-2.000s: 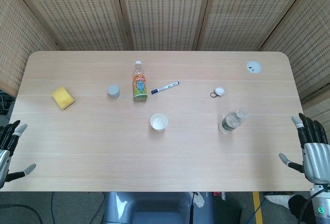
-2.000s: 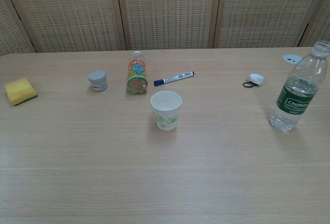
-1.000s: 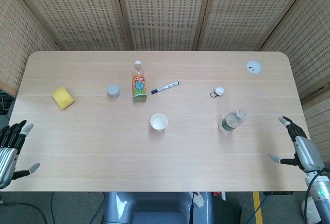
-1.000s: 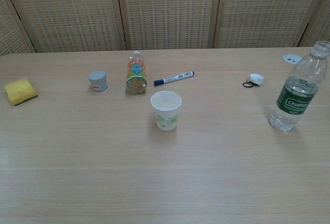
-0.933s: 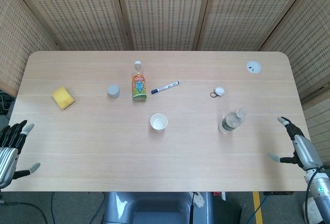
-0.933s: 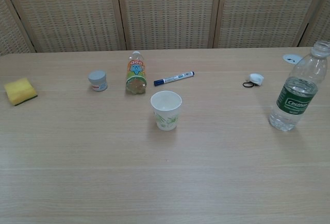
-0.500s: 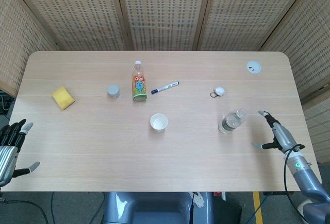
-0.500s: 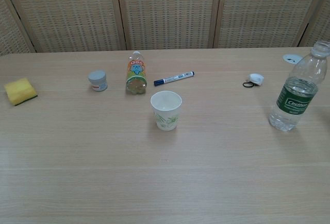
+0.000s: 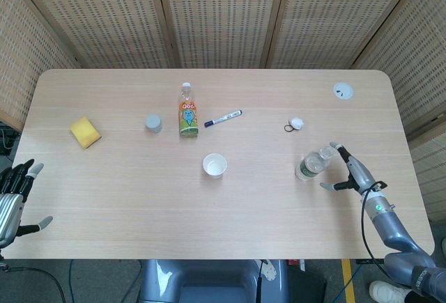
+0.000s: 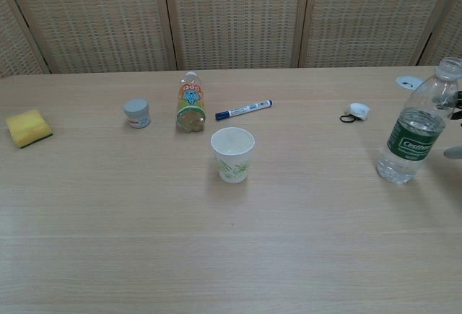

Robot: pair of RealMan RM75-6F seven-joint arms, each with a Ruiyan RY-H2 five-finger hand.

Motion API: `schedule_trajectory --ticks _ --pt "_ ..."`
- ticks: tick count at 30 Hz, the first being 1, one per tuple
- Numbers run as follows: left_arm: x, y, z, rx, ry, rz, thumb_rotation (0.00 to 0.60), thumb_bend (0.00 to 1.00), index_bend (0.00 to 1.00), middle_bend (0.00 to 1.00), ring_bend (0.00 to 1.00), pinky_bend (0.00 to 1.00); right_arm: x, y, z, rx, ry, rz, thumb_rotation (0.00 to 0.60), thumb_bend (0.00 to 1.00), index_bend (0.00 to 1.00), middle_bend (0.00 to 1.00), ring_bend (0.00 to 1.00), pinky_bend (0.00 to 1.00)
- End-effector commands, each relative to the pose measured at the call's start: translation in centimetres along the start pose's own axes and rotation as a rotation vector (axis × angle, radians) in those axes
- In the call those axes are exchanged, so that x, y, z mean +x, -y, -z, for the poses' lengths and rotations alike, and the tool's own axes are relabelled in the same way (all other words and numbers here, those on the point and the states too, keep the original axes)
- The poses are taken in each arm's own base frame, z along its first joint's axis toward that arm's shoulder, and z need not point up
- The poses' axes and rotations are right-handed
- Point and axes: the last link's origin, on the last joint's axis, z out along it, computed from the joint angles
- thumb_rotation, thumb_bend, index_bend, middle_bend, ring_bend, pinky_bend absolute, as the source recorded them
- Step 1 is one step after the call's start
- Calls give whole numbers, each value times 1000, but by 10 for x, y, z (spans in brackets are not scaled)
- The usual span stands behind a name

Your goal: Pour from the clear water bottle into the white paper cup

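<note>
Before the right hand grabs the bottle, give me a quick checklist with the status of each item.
1. Bottle upright on the table: ok.
2. Bottle cap off for pouring: cannot tell.
3. Right hand open, beside the bottle, not yet gripping: ok.
4. Cup upright, mouth open: ok.
5. Path from bottle to cup free of other things: ok; marker and juice bottle lie farther back.
6. Left hand over the table's left edge, out of the way: ok.

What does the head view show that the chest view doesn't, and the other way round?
Only the head view shows the left hand over the table's left edge and the whole right hand, open beside the clear water bottle. Only the chest view shows the bottle's green label clearly. Both show the white paper cup and the yellow sponge.
</note>
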Motion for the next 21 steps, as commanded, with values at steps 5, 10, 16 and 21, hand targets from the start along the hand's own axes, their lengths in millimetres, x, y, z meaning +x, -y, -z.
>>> schedule_trajectory --ticks 5,10,16,21 --pt "-1 2 -4 5 8 -1 600 52 0 0 0 0 -17 14 -13 39 16 -71 600 0 0 0 0 0" --pt "-2 3 -6 12 13 3 600 52 0 0 0 0 -26 25 -22 66 14 -119 600 0 0 0 0 0" --pt "-2 6 -10 25 14 9 600 52 0 0 0 0 -36 30 -34 68 12 -152 600 0 0 0 0 0" --pt "-3 7 -13 30 20 9 600 52 0 0 0 0 -44 33 -42 58 21 -176 600 0 0 0 0 0"
